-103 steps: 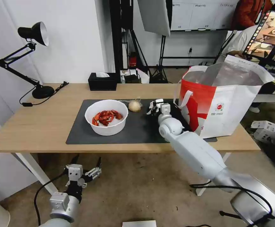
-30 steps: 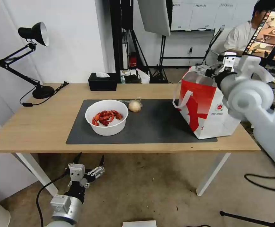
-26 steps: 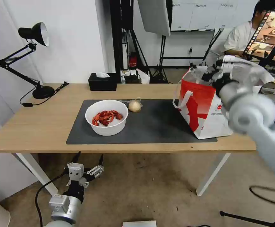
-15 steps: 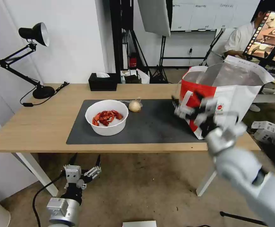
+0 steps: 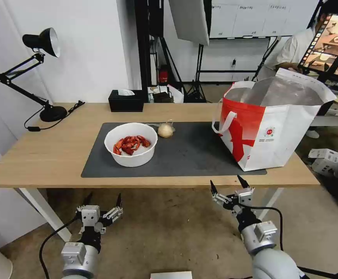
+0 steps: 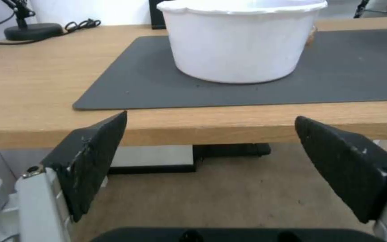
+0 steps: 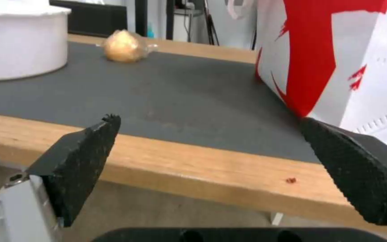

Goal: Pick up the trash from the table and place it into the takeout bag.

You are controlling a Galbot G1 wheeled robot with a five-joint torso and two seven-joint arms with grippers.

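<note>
Both my claws, left [image 5: 102,200] and right [image 5: 227,186], hang spread wide and empty just below the table's [image 5: 52,155] near edge. Beyond my left claw the bowl [image 5: 130,143] sits on the mat [image 5: 184,155], the ball [image 5: 165,130] behind it. Past my right claw stands the bag [image 5: 271,128].

This looks like a studio or lab set up for filming rather than anyone's dining room. A grey softbox panel [image 5: 189,19] hangs overhead on a black pole, black tripod stands [image 5: 195,83] spread their legs across the bare brownish floor, and a whiteboard [image 5: 250,17] runs along the far wall. A long light wooden tabletop on white legs [image 5: 56,155] carries a black jointed desk lamp [image 5: 40,42], and off to one side a large tilted screen [image 5: 333,40] glows with pictures.
</note>
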